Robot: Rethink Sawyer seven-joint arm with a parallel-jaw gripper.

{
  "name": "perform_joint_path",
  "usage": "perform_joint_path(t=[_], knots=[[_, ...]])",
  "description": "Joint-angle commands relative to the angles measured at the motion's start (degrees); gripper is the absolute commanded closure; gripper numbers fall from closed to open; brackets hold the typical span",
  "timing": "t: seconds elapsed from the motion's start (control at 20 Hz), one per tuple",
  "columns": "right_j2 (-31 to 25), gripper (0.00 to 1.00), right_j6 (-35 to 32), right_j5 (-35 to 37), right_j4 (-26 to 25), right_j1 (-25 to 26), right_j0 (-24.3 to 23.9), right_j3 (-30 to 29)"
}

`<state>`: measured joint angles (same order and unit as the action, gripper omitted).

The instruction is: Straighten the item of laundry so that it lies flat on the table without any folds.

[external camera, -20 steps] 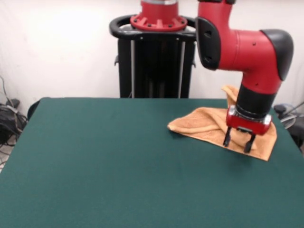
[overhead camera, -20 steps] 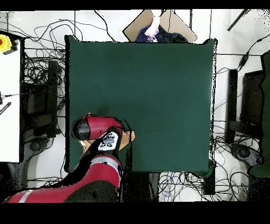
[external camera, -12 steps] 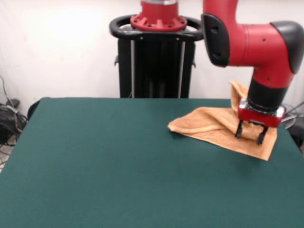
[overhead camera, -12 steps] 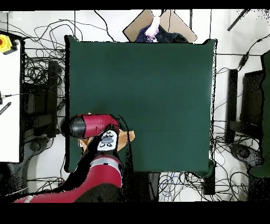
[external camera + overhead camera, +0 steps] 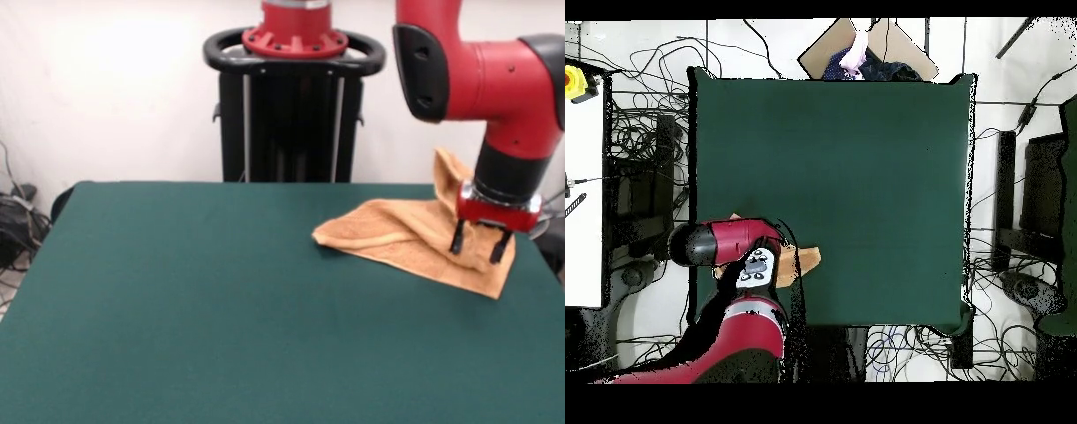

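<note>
The item of laundry (image 5: 397,237) is an orange-tan towel, rumpled, at the right side of the green table (image 5: 221,291) near its far edge. One part of it stands up in a peak (image 5: 447,172) beside the arm. My gripper (image 5: 478,247) hangs just over the towel's right part, open, its two black fingers (image 5: 457,240) apart with nothing seen between them. In the overhead view only a corner of the towel (image 5: 806,262) shows from under the red arm (image 5: 730,242), close to the table's (image 5: 865,170) lower left edge; the gripper itself is hidden there.
The black pedestal (image 5: 291,106) stands behind the table's far edge. The towel lies close to the table's right edge (image 5: 538,256). In the overhead view a cardboard box with clothes in it shows at the top edge, cables cover the floor, and a white bench (image 5: 583,180) stands at left.
The arm and gripper have moved right across the towel and slightly up in the front view. The towel's raised peak has shifted right with it. The gripper has stayed open.
</note>
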<state>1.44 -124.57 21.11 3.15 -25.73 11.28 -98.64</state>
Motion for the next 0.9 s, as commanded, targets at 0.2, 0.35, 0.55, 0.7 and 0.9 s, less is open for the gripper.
perform_joint_path(t=[0.2,0.35,0.55,0.7,0.9], knots=[[-0.2,0.00,-3.3,2.0,-4.7,2.5,2.5,-1.3],[0.5,0.00,-4.2,2.1,-5.3,1.6,3.2,-2.4],[2.2,0.00,-7.3,-2.2,-5.8,2.7,5.4,-2.8],[3.4,0.00,-7.9,-3.6,-6.3,3.2,6.8,-2.6],[7.2,1.00,-9.1,-6.3,-6.7,3.6,10.4,-1.7]])
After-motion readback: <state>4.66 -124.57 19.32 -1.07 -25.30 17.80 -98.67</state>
